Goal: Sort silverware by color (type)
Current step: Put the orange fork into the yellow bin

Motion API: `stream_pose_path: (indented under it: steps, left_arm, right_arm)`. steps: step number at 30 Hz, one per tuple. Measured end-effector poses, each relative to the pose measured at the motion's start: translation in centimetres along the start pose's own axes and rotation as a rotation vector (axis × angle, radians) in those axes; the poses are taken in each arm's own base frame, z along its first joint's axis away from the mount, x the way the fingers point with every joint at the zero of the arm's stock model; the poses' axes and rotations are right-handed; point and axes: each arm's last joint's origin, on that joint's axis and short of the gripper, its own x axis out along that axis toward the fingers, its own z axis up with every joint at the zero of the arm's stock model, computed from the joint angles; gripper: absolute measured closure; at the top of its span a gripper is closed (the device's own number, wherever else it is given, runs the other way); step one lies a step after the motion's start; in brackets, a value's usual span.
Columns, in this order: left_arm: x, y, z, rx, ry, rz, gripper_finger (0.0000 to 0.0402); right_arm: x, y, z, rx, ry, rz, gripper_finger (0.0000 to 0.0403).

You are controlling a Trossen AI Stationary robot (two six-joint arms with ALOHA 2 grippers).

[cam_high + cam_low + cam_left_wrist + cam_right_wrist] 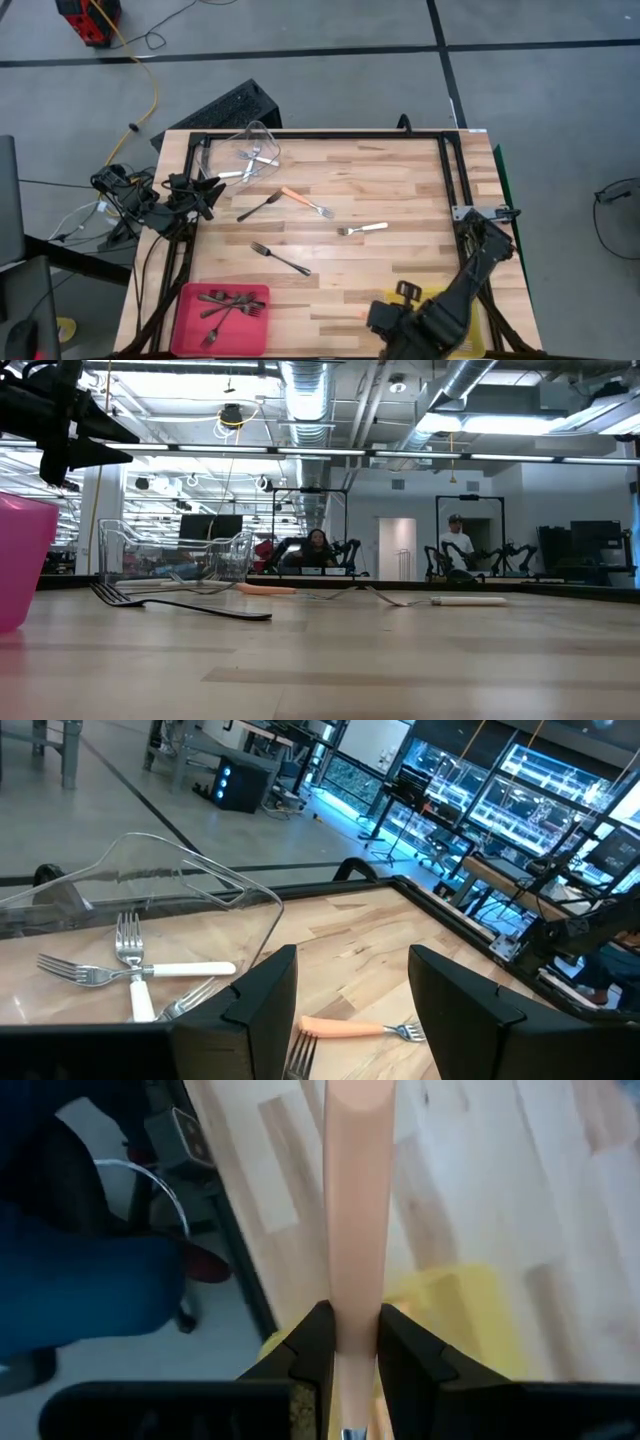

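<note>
Orange-handled fork (pixel 358 1200) pinched between the fingers of the right gripper (pixel 355 1342), over the yellow bin (pixel 462 322) at the table's near right corner; drop-off step, by the look of it. Next: lowering into the bin, then letting go. Four loose forks mid-table, one more orange fork (pixel 305 202) among them. Left gripper (pixel 352 990) part open and empty beside the clear bin (pixel 240 152)

One camera looks straight down on the whole surface (pixel 340 250). Another sits at surface level, facing the room. Wrist cameras look close past each hand; three share the orange fork (pixel 305 201).
</note>
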Motion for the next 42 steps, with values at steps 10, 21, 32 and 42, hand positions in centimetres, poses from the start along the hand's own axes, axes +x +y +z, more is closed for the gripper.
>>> stream_pose_path:
  steps: [10, 21, 32, 42]
  left_arm:
    - [0.0, 0.0, 0.0, 0.0, -0.009, 0.008, 0.0223]
    - [0.0, 0.1, 0.1, -0.014, -0.027, 0.024, 0.0223]
    - [0.0, 0.1, 0.1, -0.012, -0.027, 0.024, 0.0223]
    - [0.0, 0.1, 0.1, -0.012, -0.028, 0.025, 0.0223]
  right_arm:
    - [1.0, 1.3, -5.2, 0.172, 0.07, -0.054, 0.0316]
    - [3.2, -4.0, -8.4, 0.085, 0.179, -0.244, 0.0316]
    - [5.4, -7.3, -10.9, -0.089, 0.223, -0.169, 0.0316]
    - [7.9, -8.0, -10.2, -0.192, 0.233, -0.138, 0.0316]
